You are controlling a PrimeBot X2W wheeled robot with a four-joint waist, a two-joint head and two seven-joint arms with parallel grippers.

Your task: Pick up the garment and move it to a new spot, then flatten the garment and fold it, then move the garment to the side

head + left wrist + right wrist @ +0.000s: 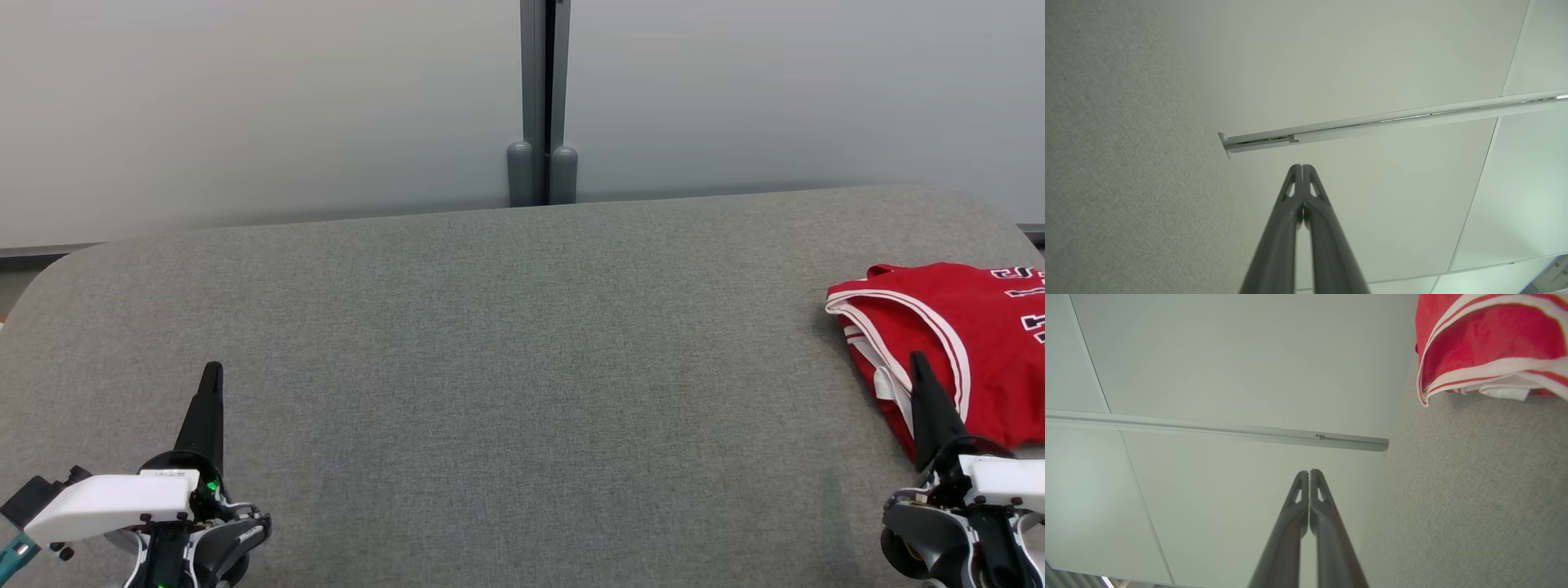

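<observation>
The garment (971, 327) is a red sleeveless jersey with white trim and dark lettering, lying folded at the far right of the grey fabric table (522, 367), partly cut by the picture's edge. In the right wrist view the garment (1490, 343) sits at the upper right. My right gripper (919, 359) is shut and empty, its tip in front of the jersey's near edge in the head view; contact cannot be told. My left gripper (212, 369) is shut and empty over the table's left front. Both wrist views show closed fingers, left (1302, 168) and right (1309, 473).
Pale partition panels (261, 106) stand behind the table, joined by a grey post (542, 106) at the middle. The table's rounded corners show at far left and far right. Wide bare grey cloth lies between the two grippers.
</observation>
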